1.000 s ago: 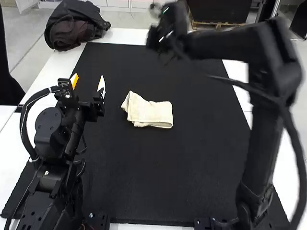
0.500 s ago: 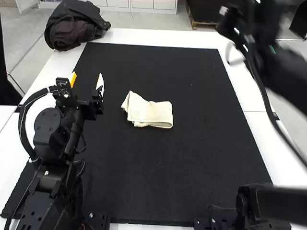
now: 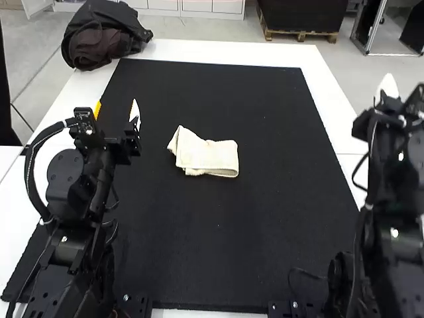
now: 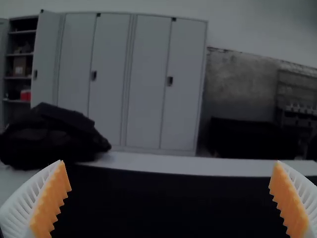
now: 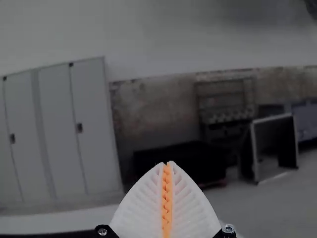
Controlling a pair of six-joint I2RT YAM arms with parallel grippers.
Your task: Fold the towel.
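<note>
Now the cream towel [image 3: 207, 156] sits on the black mat [image 3: 218, 232] in a compact bundle, folding apparently all but done, though its layers are hard to count, with maybe 1 flared corner to tidy, left gripper [image 3: 117, 103] spread and empty, right gripper [image 5: 167, 163] clenched on nothing.

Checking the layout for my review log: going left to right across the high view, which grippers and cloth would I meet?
Left gripper, fingers spread apart → cream towel, lying folded on the black mat → right gripper, fingers closed together.
</note>
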